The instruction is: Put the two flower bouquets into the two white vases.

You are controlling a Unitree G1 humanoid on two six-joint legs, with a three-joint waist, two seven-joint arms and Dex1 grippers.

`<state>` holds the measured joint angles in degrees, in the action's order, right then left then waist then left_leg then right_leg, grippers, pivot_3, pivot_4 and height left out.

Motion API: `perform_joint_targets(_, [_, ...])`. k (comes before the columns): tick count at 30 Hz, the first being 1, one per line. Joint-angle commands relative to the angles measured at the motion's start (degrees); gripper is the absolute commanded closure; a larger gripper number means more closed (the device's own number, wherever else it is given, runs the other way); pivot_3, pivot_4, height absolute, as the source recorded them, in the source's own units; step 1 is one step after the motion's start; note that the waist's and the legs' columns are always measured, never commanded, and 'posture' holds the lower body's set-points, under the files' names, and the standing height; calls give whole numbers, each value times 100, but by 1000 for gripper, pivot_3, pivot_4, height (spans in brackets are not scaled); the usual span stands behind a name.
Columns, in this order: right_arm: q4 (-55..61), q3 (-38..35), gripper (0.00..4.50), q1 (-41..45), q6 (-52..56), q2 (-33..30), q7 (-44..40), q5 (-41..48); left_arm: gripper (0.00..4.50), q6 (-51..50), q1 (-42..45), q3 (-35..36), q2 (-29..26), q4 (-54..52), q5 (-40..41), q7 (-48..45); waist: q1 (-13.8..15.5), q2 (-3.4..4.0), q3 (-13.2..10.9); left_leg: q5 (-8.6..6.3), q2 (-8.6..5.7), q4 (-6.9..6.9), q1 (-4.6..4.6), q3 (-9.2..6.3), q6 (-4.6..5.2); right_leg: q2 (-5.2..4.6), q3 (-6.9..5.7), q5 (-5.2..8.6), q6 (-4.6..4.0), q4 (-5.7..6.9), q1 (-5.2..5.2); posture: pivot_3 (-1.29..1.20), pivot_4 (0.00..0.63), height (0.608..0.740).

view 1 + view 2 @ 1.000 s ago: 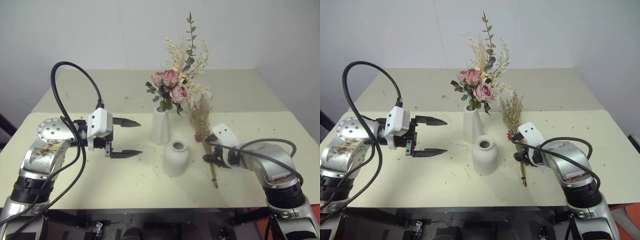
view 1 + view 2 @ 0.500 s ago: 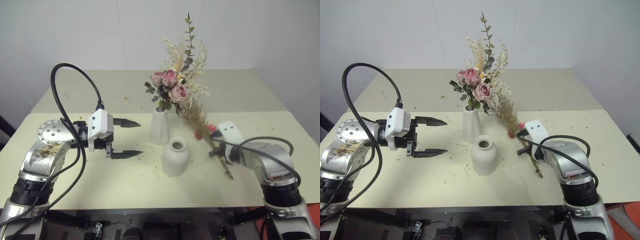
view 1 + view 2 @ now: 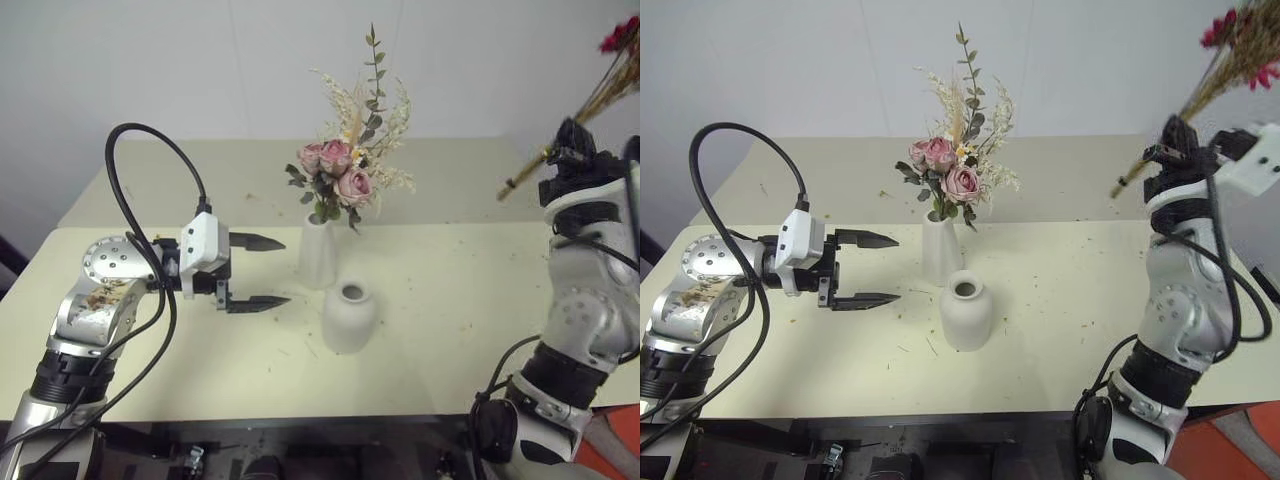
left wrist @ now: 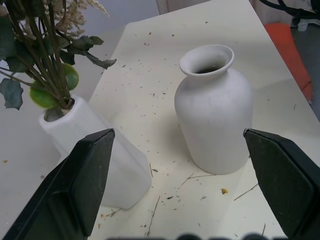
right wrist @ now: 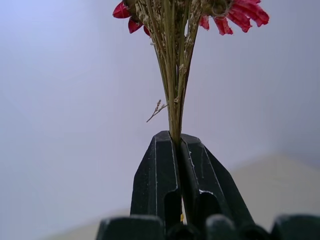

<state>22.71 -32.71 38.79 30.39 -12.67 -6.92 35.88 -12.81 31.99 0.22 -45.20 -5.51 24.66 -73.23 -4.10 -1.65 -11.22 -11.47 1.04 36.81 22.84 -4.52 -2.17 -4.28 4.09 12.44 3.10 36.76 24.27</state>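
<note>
The pink rose bouquet stands upright in the tall cone vase at the table's middle. In front of it sits the round vase, its mouth bare. My left gripper is open, level and pointing right, just left of both vases. In the left wrist view the round vase and the cone vase lie between its fingers. My right gripper is raised high at the right, shut on the stems of the brown bouquet. Its red daisies point upward, and the stems are pinched in the jaws.
The cream table is strewn with dried flower crumbs around the vases. A black cable loops above my left arm. A white wall stands behind the table's far edge.
My right arm has lifted the brown bouquet off the table, up and to the right, turning its flower heads upward. The left arm and both vases have not moved.
</note>
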Motion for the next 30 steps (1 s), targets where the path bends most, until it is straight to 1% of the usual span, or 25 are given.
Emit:
perform_joint_targets(1, [762,269,4481,-368,46,61,-612,1258,0,80,121,96,-62,-11,4,-18,5,0,0,0,0,0,-2,0,0,0,0,9,14,0,-3,0,150,740])
perform_joint_targets(4, [1060,760,4481,-701,135,77,-993,1939,0,31,107,135,-55,-29,59,5,4,0,0,0,0,0,-1,0,0,0,1,13,19,-1,-1,0,150,740])
perform_joint_targets(9, [1122,1431,4481,-1018,298,-219,-1499,2378,0,-41,74,173,-76,-119,126,26,16,0,0,0,-1,1,0,1,0,-1,1,14,17,0,0,0,150,740])
perform_joint_targets(12, [1084,1728,4481,-1156,211,-356,-1799,2361,0,-121,45,229,-91,-240,202,58,29,0,0,0,-1,1,1,0,0,-1,0,16,20,-2,0,0,150,740])
perform_joint_targets(17, [854,2109,4481,-1283,17,-389,-2282,2172,0,-197,-19,272,-113,-323,215,114,27,0,0,0,-1,1,1,0,0,-2,-1,17,21,-2,0,0,150,740])
perform_joint_targets(19, [694,2282,4481,-1390,-140,-390,-2602,1953,0,-195,1,259,-116,-308,211,107,27,0,0,0,0,1,0,0,0,0,-1,17,22,-2,0,0,150,740])
perform_joint_targets(22, [423,2472,4481,-1427,-357,-344,-2881,1680,0,-201,72,248,-134,-253,199,84,25,0,0,0,-1,1,1,0,0,0,-1,17,22,-3,0,0,150,740])
perform_joint_targets(30, [-128,2739,4481,-1444,-846,-64,-3347,1306,0,-264,97,312,-174,-286,279,104,21,0,0,0,0,1,1,1,0,0,0,17,22,-3,2,0,150,740])
